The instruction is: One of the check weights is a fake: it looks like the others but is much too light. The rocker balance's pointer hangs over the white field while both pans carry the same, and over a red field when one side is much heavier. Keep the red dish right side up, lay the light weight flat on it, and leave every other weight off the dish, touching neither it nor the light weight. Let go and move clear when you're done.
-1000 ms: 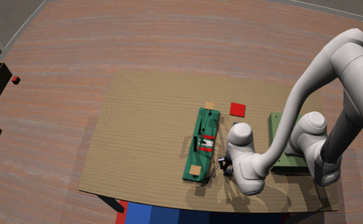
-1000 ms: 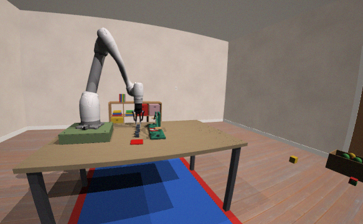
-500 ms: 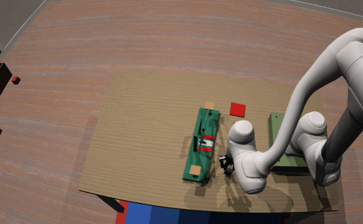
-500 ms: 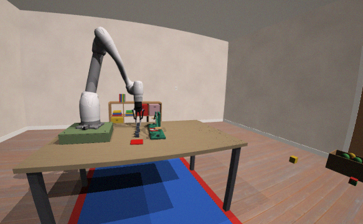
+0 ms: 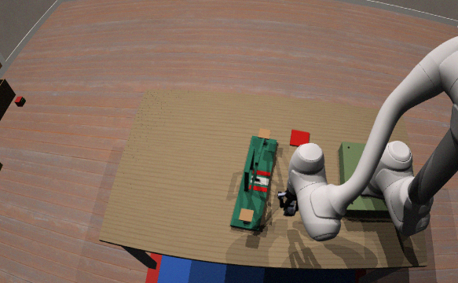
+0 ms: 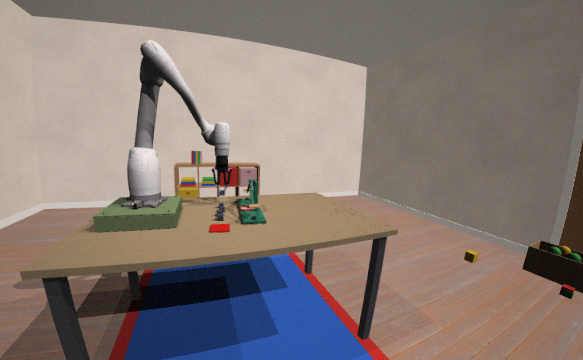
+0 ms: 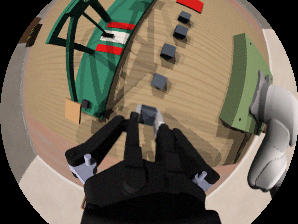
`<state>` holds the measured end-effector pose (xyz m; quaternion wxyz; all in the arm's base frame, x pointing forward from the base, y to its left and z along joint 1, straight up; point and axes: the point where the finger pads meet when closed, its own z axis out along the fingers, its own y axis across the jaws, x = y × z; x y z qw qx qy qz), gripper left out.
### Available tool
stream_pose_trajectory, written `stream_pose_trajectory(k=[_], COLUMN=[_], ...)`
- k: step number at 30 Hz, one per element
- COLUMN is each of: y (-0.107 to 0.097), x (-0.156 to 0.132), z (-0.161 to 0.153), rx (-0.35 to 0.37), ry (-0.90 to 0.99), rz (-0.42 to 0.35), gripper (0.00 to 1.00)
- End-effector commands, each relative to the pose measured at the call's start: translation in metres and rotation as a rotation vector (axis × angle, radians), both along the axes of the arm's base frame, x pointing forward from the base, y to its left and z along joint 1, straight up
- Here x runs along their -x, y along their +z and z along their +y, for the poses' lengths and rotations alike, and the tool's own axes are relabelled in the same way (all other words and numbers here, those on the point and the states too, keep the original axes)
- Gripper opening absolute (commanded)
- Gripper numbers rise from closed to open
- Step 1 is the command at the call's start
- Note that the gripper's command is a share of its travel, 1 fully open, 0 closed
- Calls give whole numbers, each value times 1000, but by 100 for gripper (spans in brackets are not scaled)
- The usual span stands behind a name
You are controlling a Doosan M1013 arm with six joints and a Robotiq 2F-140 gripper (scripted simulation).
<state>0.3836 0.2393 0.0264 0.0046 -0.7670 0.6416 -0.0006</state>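
Top: my end effector (image 5: pixel 288 202) hung beside the green balance (image 5: pixel 256 181), red dish (image 5: pixel 299 137) lay beyond on the tabletop (image 5: pixel 181 165).
Exterior: end effector raised.
Wrist: I had it clamped on a grey weight (image 7: pixel 149 115); four other weights (image 7: pixel 168 51) lined toward the dish.

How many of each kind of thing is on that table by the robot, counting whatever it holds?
Grey weights: 5, one of them in the gripper
Green balance: 1
Tan pans: 2
Red dish: 1
Total: 9
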Motion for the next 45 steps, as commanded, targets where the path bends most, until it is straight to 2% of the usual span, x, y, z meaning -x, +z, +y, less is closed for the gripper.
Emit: stream_pose_trajectory(k=[1, 12, 19, 21, 23, 29, 33, 41, 43, 45], y=[4, 4, 8, 20, 20, 66, 86, 94, 95, 98], x=[1, 1, 1, 2, 2, 5, 7, 7, -5, -59], z=[0, 0, 2, 9, 9, 34, 45, 50, 52, 60], rx=[3, 3, 3, 3, 3, 3, 3, 3, 3, 3], ry=[-1, -11, -92, -100, -100, -100, -100, -100, -100, -100], rz=[3, 3, 3, 3, 3, 3, 3, 3, 3, 3], gripper=[24, 24, 24, 24, 24, 24, 24, 24, 24, 24])
